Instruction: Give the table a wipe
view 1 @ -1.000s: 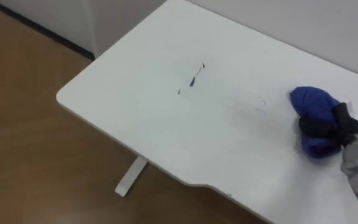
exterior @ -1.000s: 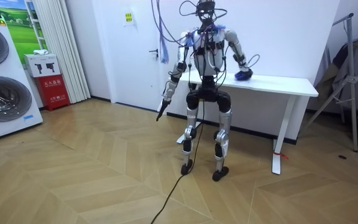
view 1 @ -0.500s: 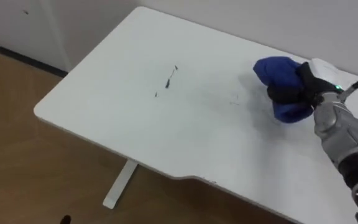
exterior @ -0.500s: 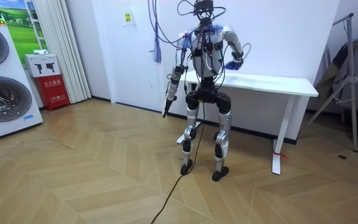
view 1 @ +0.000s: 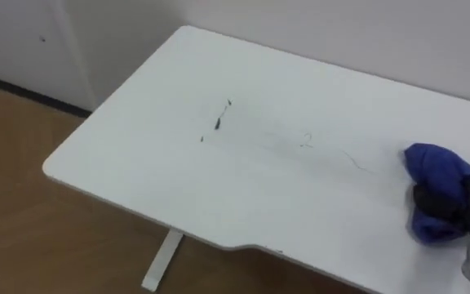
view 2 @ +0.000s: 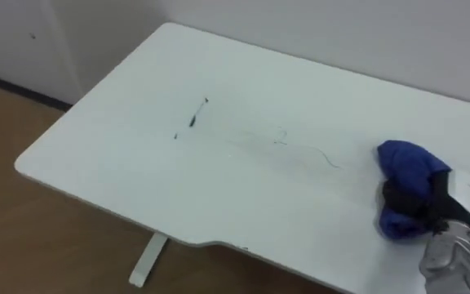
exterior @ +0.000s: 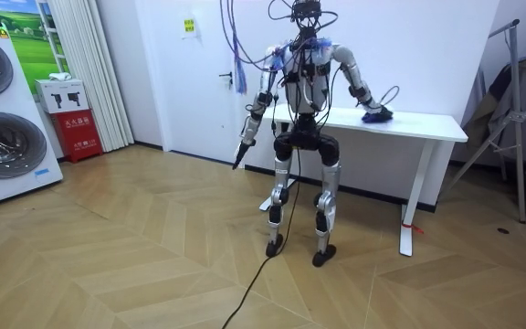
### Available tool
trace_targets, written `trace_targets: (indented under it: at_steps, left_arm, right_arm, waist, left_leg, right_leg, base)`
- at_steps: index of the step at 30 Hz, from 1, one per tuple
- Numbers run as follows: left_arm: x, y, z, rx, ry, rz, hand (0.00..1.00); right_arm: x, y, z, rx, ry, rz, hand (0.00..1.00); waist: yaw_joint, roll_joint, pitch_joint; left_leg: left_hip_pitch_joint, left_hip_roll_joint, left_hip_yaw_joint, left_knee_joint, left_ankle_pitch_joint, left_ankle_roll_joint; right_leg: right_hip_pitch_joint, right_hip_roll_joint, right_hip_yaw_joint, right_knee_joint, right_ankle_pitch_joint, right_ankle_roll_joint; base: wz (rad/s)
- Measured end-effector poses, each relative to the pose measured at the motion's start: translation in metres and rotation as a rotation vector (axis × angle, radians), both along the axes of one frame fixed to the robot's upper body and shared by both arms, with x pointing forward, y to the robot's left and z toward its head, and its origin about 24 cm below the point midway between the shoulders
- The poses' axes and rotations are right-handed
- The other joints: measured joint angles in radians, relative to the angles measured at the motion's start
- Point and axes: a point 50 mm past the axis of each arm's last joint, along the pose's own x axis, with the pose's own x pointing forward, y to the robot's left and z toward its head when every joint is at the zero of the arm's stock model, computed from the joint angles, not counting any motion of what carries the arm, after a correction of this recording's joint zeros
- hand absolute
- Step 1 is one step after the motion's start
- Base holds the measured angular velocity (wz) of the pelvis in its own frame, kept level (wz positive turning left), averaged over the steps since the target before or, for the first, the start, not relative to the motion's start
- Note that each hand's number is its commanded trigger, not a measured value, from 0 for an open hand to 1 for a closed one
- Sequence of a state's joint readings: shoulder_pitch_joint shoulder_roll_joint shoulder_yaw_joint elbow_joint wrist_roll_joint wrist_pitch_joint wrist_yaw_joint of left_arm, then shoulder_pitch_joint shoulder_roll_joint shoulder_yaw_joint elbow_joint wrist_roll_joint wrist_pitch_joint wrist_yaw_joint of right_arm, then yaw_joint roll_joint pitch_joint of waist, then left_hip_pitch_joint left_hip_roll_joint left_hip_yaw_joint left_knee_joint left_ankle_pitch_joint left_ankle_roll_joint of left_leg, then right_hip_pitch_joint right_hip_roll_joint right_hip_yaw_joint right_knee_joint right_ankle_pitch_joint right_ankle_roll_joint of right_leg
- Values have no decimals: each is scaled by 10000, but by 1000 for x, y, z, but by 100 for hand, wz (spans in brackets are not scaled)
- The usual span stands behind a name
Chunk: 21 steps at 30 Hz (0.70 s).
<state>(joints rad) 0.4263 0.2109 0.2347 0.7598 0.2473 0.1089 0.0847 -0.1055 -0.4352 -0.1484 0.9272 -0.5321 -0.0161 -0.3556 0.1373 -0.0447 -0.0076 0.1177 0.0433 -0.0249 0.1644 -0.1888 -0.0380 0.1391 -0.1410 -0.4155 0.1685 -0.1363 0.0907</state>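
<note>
Blue cloth (view 1: 432, 167) is bunched under the right hand (view 1: 462, 206), whose dark fingers (view 1: 431, 197) are curled round it and press it onto the white bench (view 1: 129, 159). Half a second ago the wad was nearer the middle of the bench and, in the room view, looked lifted clear of the top. Now it has swung out to the right and toward the near edge, and it sits down on the surface. That reads as the return half of a back-and-forth stroke rather than progress on the dirt. The short dark marks (view 1: 218, 122) lie well to the left of the fingers, as crisp as they were, and the faint thin scribble (view 1: 308, 140) between marks and fingers is there too. So the wiping looks far from done, and the next stroke would need to carry the cloth left across both.

The right wrist runs out at the lower right corner of the eye views, and the cloth hides the fingertips and whatever lies beneath it. The left hand (exterior: 242, 146) hangs beside the robot's hip in the room view, too small to tell how its fingers are set.
</note>
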Motion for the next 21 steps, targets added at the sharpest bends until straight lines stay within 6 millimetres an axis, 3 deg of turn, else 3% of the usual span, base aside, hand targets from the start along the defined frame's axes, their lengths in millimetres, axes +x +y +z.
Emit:
trace_targets:
  at_steps: [4, 6, 7, 9, 10, 11, 14, 16, 18, 21]
  left_arm:
    - [28, -10, -1, -167, -592, -668, 0]
    - [33, -15, -3, -184, -671, -840, 0]
    - [36, -17, -3, -209, -689, -952, 0]
    - [37, -21, -5, -303, -566, -1094, 0]
    - [38, -25, -6, -400, -483, -1253, 0]
    - [39, -29, -8, -510, -389, -1421, 0]
    - [41, -36, -11, -721, -321, -1600, 0]
    - [35, -36, -13, -786, -111, -1482, 0]
    - [22, -35, -14, -797, 275, -1288, 0]
    - [6, -36, -15, -921, 669, -1108, 0]
  right_arm:
    - [0, 6, -5, 267, 170, -298, 100]
    - [13, 16, -3, 340, 119, -110, 100]
    - [23, 27, -3, 432, 128, 186, 100]
    - [49, 56, 2, 564, 97, 1271, 100]
    - [69, 82, 8, 611, 29, 2284, 100]
    - [88, 112, 15, 778, -122, 3426, 100]
    - [121, 170, 38, 886, -586, 5863, 100]
    - [132, 188, 51, 621, -914, 6732, 100]
    - [135, 194, 54, 508, -1065, 7046, 100]
    - [124, 183, 35, 466, -300, 6863, 100]
  waist:
    - [39, -20, 18]
    - [167, -46, 44]
    - [397, -39, 31]
    - [640, -61, 51]
    - [665, -87, 75]
    - [878, -67, 111]
    - [1577, 13, 186]
    - [1823, 25, 189]
    - [1968, 54, 195]
    - [1967, 63, 216]
  left_leg:
    - [192, 61, 363, 8, -62, -90]
    - [218, 99, 601, -16, -61, -91]
    - [238, 159, 831, -35, -63, -92]
    - [197, 246, 1097, -44, -63, -93]
    - [137, 286, 1166, -31, -54, -108]
    - [146, 340, 1205, -31, -54, -110]
    - [142, 419, 1174, -18, -47, -146]
    - [107, 407, 966, -20, -48, -146]
    - [70, 365, 756, -40, -50, -141]
    - [42, 261, 689, 12, -49, -135]
  right_leg:
    - [-6, 68, 426, 28, 3, -59]
    - [-145, 118, 685, 49, 67, -116]
    - [-292, 187, 941, 90, 109, -166]
    - [-560, 256, 1126, 217, 155, -237]
    - [-619, 292, 1123, 206, 186, -276]
    - [-640, 344, 1139, 194, 202, -301]
    - [-689, 411, 1067, 176, 206, -312]
    - [-696, 376, 854, 166, 205, -310]
    - [-632, 297, 564, 191, 187, -281]
    - [-560, 117, 347, 348, 152, -231]
  base:
    - [-29]
    - [-42]
    - [-56]
    - [-48]
    - [-16]
    - [-9]
    - [3]
    - [35]
    - [41]
    - [34]
